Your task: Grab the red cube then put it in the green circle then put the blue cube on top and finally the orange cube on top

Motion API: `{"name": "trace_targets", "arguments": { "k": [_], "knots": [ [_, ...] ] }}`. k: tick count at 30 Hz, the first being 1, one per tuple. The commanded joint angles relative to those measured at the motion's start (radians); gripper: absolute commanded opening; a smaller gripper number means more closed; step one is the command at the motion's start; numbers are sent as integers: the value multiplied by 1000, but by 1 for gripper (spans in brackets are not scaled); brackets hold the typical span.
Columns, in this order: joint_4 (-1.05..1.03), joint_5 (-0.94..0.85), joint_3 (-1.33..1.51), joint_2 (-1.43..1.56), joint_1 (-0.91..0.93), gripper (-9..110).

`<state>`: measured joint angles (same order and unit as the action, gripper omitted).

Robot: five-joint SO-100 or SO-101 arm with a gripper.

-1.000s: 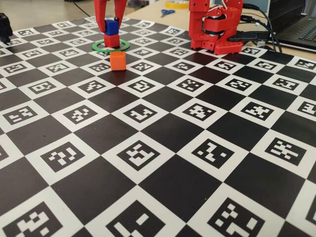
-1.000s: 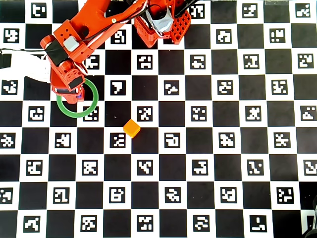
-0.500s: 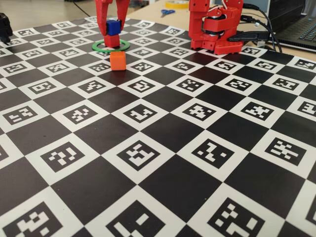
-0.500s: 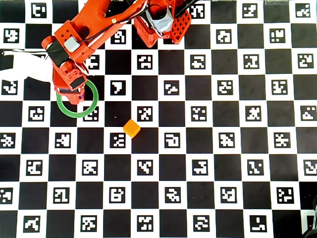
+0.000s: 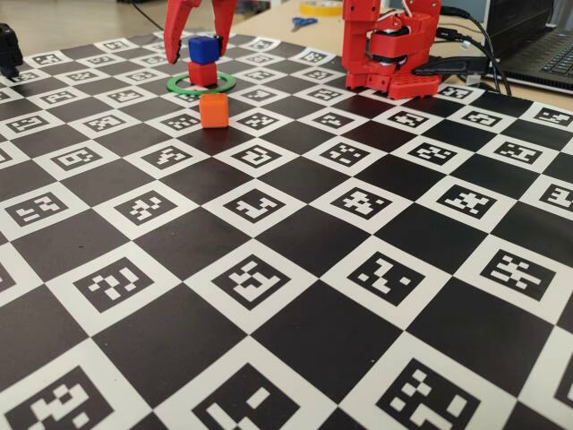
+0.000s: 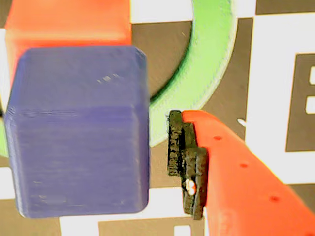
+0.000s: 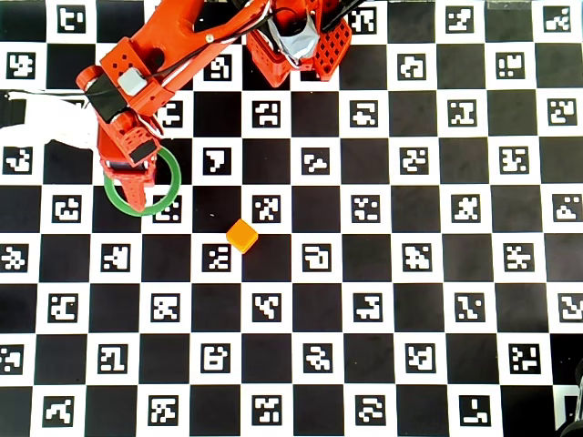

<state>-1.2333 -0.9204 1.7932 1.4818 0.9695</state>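
Sitting on the red cube (image 5: 202, 73), the blue cube (image 5: 204, 49) made a two-high stack inside the green circle (image 5: 221, 85), a thin flat ring lying on a checkerboard mat (image 5: 295, 233) of black squares and white squares w/ printed black code marks. Both cubes were small, matte plastic, w/ softly rounded edges. In the wrist view the blue cube (image 6: 78, 130) filled the left half, faint layer lines across its faces, the red cube (image 6: 69, 22) showing behind its top edge and the ring's (image 6: 206, 69) smooth curve to the right.

The gripper (image 5: 200, 18) hung over the stack in the fixed view, red plastic fingers (image 5: 177, 22) spread on either side of the blue cube, not touching it, nothing held. The wrist view showed a clear gap between the blue cube and one finger (image 6: 236, 172), which carried a rough black pad on its inner face. From overhead the gripper (image 7: 133, 182) covered the stack, w/ the ring (image 7: 166, 196) only partly visible around it.

The orange cube (image 5: 213, 109) sat alone on the mat, just outside the ring on the near side in the fixed view; overhead it (image 7: 241, 236) lay below and right of the ring.

The arm's red base (image 5: 389, 54) stood at the mat's far edge.
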Motion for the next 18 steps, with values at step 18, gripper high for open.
{"name": "trace_targets", "arguments": {
  "k": [18],
  "knots": [
    [-321, 201, -311, 225, -112, 44]
  ]
}}
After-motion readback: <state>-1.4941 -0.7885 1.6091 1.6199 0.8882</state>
